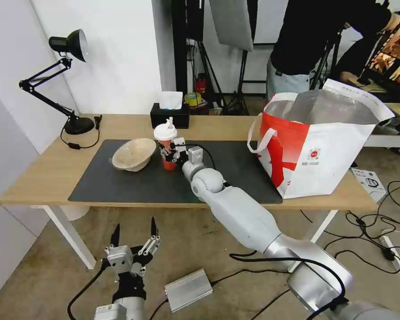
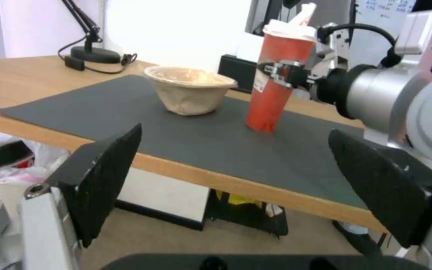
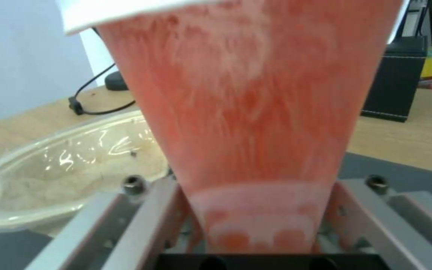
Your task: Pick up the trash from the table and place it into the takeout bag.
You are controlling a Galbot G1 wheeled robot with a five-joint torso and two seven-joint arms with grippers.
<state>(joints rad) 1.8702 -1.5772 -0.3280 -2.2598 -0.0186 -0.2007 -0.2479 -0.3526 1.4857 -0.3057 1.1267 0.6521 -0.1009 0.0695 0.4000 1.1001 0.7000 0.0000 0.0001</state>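
Left gripper point(image 1: 134, 234) parked low, in front of the table's point(image 1: 40, 178) near edge, fingers spread wide with nothing between them. Right gripper point(image 1: 170, 153) reaches over the dark grey mat point(image 1: 133, 184), its fingers closed on the red cup with white lid point(image 1: 165, 143); in the left wrist view the cup's point(image 2: 274, 75) base looks still on or barely off the mat, cannot tell which. Beige pulp bowl point(image 1: 134, 154) sits just beside the cup, untouched. So one item appears gripped, none visibly bagged; bag contents hidden. Takeout bag point(image 1: 320, 146) stands open, well apart from the cup along the mat, path between looks free. Beyond the cup: black tissue box point(image 1: 169, 116); desk lamp point(image 1: 66, 75) at the far corner past the bowl.
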